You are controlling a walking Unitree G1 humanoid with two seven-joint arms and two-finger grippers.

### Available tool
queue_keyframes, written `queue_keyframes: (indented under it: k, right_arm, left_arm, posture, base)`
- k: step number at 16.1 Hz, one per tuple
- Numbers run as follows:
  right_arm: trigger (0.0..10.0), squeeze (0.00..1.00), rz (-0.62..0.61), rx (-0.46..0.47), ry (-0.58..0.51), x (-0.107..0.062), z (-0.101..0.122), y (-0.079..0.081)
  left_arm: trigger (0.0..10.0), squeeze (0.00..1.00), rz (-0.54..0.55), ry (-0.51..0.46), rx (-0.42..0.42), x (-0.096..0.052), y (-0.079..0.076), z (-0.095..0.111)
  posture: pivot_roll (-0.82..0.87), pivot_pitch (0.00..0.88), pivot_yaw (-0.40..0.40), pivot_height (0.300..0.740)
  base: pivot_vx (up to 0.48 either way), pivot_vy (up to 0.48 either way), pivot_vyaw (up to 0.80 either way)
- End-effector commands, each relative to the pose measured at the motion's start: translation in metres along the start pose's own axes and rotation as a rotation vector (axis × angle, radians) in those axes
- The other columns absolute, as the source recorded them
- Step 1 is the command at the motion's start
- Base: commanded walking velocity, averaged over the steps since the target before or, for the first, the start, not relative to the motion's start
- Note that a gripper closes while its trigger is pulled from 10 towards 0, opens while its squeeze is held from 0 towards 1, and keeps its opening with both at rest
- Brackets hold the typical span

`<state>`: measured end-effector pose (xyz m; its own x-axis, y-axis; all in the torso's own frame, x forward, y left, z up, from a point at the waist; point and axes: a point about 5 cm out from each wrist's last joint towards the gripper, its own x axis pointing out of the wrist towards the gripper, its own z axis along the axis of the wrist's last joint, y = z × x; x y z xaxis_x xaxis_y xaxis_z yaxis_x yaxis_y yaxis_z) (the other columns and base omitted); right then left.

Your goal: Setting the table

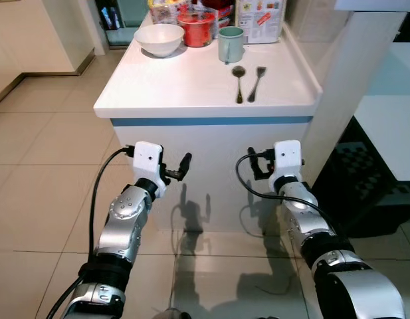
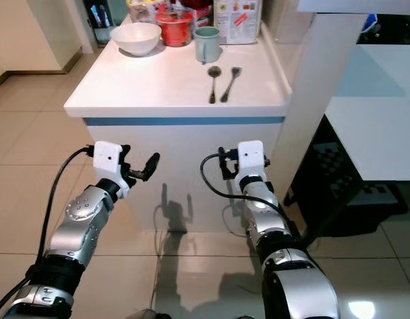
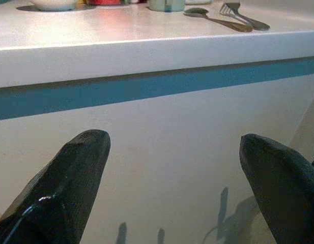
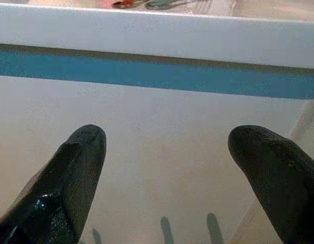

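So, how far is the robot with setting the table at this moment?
Early stage. Already on the white counter: spoon and fork side by side, a white bowl and a green mug behind them. In hand: nothing; left gripper and right gripper are open, below the counter edge. Left: reach up and arrange the pieces.

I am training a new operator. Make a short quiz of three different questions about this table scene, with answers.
1. True or false: the spoon and fork lie side by side on the table.
2. Which stands nearest the spoon: A white bowl, B green mug, C red container?
3. Fill in: both end effectors, left and right, are ____ and hold nothing.

Key: 1 true; 2 B; 3 open.
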<state>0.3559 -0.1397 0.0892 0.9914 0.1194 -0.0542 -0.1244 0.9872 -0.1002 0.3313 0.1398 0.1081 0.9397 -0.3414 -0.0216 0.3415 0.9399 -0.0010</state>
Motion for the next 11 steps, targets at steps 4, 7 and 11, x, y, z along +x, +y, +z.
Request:
queue_keyframes:
  k: [4,7,11]
  right_arm:
    - [10.0,0.00,0.029,0.006,0.023,-0.0008,-0.0041,0.0062]
    - [10.0,0.00,0.034,0.013,0.025,-0.0028,-0.0068,0.0074]
    - [10.0,0.00,0.041,0.001,0.036,-0.0072,-0.0135,0.0091]
  left_arm:
    - [10.0,0.00,-0.016,-0.025,0.032,-0.0007,0.0028,0.0077]
    - [10.0,0.00,-0.038,-0.023,0.049,-0.0019,0.0012,0.0070]
    - [10.0,0.00,-0.066,-0.021,0.053,-0.0018,-0.0028,0.0074]
  posture:
    - [0.00,0.022,0.061,0.740]
    - [-0.01,0.029,0.072,0.740]
    - [-0.02,0.036,0.078,0.740]
  base:
    - [0.000,0.480,0.00]
    - [0.413,0.125,0.00]
    - [0.443,0.075,0.00]
